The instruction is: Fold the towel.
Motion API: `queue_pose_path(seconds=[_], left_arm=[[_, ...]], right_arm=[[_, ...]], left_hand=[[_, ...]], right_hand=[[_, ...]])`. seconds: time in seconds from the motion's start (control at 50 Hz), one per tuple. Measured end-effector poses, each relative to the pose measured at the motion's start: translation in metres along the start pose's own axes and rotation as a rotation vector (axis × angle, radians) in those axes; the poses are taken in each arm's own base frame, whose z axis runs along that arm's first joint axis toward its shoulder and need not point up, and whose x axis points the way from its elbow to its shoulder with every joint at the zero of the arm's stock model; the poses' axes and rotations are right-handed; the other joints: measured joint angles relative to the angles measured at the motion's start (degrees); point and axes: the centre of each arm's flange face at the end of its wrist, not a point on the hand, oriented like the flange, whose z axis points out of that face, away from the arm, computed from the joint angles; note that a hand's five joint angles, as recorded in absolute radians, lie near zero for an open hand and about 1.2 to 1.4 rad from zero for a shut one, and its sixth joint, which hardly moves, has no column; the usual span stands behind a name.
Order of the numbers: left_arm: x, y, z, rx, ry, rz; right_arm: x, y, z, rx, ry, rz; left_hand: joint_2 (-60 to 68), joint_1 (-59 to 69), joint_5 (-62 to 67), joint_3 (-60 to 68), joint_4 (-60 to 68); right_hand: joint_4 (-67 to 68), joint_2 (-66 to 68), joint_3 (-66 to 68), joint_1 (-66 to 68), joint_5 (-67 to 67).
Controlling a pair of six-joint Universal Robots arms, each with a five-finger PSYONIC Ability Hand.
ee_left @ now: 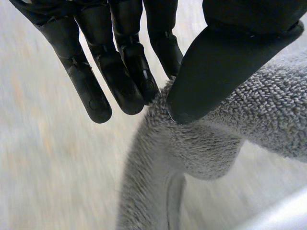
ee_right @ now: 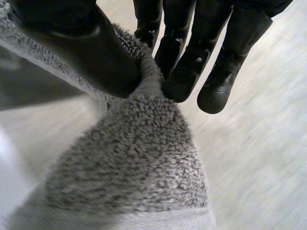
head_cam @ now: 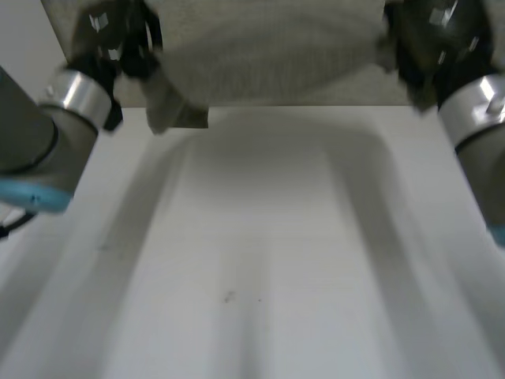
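- While both hands are gripping it, the grey, looped terry-cloth towel [head_cam: 268,47] is hanging bunched between them over the far end of the flat white table [head_cam: 252,260], as the head view shows.
- The black left hand [head_cam: 118,39] is pinching the towel's left end; a loose flap of the cloth is drooping just below it.
- Seen from the left wrist, the left hand [ee_left: 225,62] is pressing its thumb against the straight fingers [ee_left: 115,76], and a ridge of towel [ee_left: 201,143] is being squeezed between them, with the rest of the cloth trailing away past the fingertips.
- The black right hand [head_cam: 418,47] is holding the towel's right end.
- Seen from the right wrist, the right hand [ee_right: 86,52] is likewise clamping a fold of towel [ee_right: 139,163] between its thumb and nearly straight fingers [ee_right: 192,67], the cloth spreading out wide below the pinch.
- Beneath the raised towel, the white table is bare.
- Both grey arms are reaching forward from the near corners.
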Motion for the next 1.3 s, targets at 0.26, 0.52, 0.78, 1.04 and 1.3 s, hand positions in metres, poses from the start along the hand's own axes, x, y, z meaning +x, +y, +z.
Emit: queue_pose_path(seconds=[0.26,0.52,0.78,1.04,1.3], left_arm=[[0.011,0.093,-0.099,-0.599,0.088,-0.078],[0.006,0.090,-0.113,-0.712,0.124,0.035],[0.011,0.135,-0.088,-0.612,0.154,0.061],[0.053,0.114,-0.118,-0.587,0.260,0.053],[0.085,0.123,-0.133,-0.497,0.307,0.086]], right_arm=[[-0.043,0.066,-0.083,-0.537,-0.258,0.037],[-0.046,0.072,-0.097,-0.584,-0.270,0.064],[-0.063,0.115,-0.101,-0.639,-0.235,0.205],[-0.050,0.130,-0.095,-0.620,-0.145,0.256],[-0.054,0.134,-0.098,-0.639,-0.149,0.298]], left_hand=[[0.00,0.00,0.00,0.00,0.02],[0.00,0.00,0.00,0.00,0.03],[-39.54,-37.27,-37.79,-37.32,-37.92],[-60.10,-57.79,-56.95,-60.07,-60.17],[-57.98,-56.14,-56.75,-57.90,-58.06]], right_hand=[[0.00,0.00,0.00,0.01,0.00],[0.00,0.00,0.00,0.01,0.00],[0.00,0.00,0.00,0.01,0.00],[0.00,0.00,0.00,0.01,0.00],[0.00,0.00,0.00,0.01,0.00]])
